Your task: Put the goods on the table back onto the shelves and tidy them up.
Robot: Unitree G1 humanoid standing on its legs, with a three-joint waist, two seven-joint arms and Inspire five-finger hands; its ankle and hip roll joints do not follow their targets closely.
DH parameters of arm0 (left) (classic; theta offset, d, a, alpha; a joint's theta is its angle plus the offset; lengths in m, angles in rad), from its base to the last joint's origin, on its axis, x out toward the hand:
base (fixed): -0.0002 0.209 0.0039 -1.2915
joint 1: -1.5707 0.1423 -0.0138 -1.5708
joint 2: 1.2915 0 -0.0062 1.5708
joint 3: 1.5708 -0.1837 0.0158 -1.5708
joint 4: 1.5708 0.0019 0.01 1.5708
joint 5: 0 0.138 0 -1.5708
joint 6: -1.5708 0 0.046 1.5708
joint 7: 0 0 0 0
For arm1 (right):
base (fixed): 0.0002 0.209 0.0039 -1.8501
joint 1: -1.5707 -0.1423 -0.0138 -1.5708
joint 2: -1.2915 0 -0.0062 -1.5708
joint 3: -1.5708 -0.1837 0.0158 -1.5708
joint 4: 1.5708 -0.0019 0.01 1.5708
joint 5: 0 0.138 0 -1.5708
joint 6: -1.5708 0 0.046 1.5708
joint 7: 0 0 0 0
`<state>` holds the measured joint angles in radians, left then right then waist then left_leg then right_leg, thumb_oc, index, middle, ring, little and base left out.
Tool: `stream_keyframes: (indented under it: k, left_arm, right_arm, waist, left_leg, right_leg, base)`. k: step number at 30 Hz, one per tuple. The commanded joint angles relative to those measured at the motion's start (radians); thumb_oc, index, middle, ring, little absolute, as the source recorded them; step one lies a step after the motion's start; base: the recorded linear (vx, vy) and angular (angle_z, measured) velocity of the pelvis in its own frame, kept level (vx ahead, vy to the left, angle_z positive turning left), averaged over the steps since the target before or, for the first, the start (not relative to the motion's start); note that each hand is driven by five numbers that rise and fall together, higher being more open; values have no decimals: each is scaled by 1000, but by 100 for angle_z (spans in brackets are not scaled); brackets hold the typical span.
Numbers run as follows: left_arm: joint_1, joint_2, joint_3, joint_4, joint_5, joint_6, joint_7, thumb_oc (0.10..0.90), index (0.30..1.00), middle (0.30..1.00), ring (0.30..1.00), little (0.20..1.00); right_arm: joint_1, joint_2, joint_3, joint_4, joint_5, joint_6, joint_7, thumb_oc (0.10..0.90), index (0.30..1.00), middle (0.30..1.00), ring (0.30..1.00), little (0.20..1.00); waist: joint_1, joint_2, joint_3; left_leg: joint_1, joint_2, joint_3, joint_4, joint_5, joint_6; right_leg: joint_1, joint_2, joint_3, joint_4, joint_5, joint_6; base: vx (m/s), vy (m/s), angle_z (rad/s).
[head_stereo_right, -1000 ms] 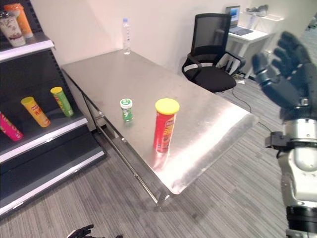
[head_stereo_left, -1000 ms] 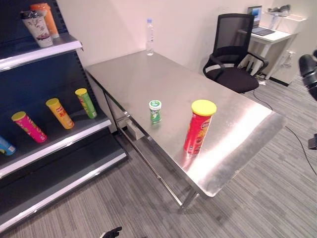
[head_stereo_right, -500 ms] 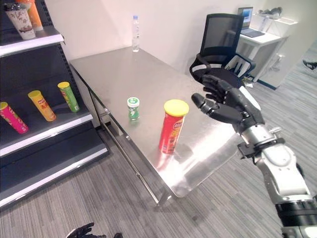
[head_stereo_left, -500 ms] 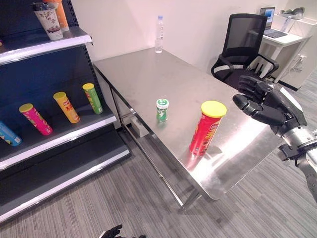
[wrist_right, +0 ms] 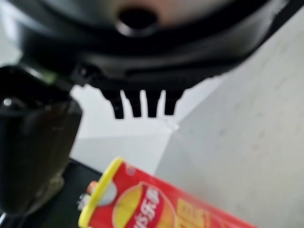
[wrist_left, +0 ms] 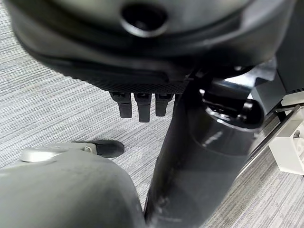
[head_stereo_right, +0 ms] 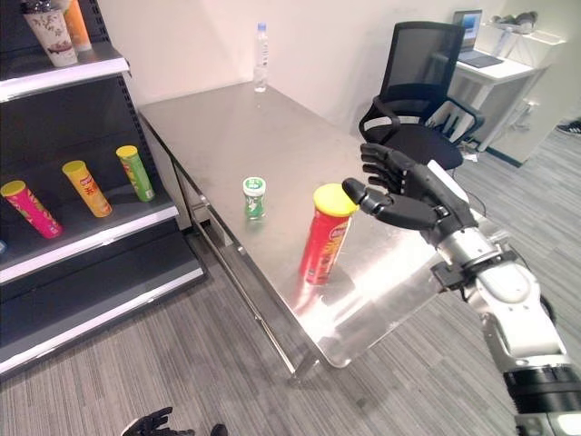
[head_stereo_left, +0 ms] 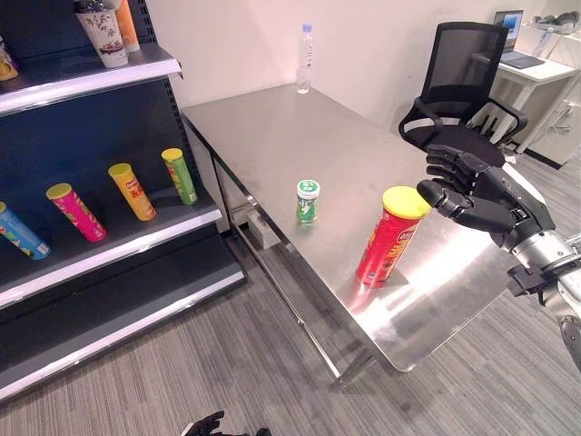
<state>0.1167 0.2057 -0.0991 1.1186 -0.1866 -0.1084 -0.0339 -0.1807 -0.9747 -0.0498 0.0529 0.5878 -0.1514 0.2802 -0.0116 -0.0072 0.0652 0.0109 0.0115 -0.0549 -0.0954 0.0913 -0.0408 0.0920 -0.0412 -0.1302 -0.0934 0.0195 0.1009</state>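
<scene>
A tall red chip can [head_stereo_left: 388,237] with a yellow lid stands upright near the front of the steel table [head_stereo_left: 300,127]. A small green jar [head_stereo_left: 308,201] with a white cap stands a little behind and left of it. A clear water bottle [head_stereo_left: 304,59] stands at the table's far edge. My right hand [head_stereo_left: 474,189] hovers open just right of the can's lid, fingers spread, not touching; the right wrist view has the can [wrist_right: 156,204] just past the fingers [wrist_right: 141,103]. My left hand [head_stereo_left: 207,425] hangs low over the carpet, fingers relaxed [wrist_left: 139,105].
A dark shelf unit [head_stereo_left: 109,245] stands left of the table, with several chip cans standing on its middle board and cups [head_stereo_left: 103,32] on the top board. A black office chair [head_stereo_left: 458,91] and a white desk [head_stereo_left: 536,73] are behind the table on the right.
My right hand has moved left and closer to the red can's lid. The camera has shifted slightly, sliding the whole scene right.
</scene>
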Motion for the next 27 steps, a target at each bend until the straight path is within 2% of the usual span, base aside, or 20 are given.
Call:
stream_keyframes:
  k: [1, 13, 27]
  left_arm:
    - [-46, 37, -27, 10, 23, -55, -11, 800, 900, 900, 900, 900]
    - [-39, 36, -18, 11, 23, -55, -9, 800, 900, 900, 900, 900]
    - [-41, 36, -14, 3, 31, -56, -16, 800, 900, 900, 900, 900]
  right_arm:
    - [-160, -78, -9, -102, 3, -65, 4, 800, 900, 900, 900, 900]
    - [-168, -65, 17, -129, -30, -59, 17, 800, 900, 900, 900, 900]
    - [-150, -91, 47, -154, -86, -45, 46, 800, 900, 900, 900, 900]
  waist:
    - [55, -50, -50]
    - [65, -51, -50]
    - [67, -57, -46]
  left_leg:
    - [50, 3, 69, 8, -104, -51]
    - [44, 3, 60, 8, -102, -50]
    - [44, 3, 56, 8, -103, -50]
  right_leg:
    - [-1, -30, -1, 6, 0, 84]
    - [-1, -34, -14, 6, -1, 84]
    - [-3, -37, -20, 6, 0, 84]
  base:
    - [0, 0, 0]
    - [-1, 1, 1]
    - [1, 1, 0]
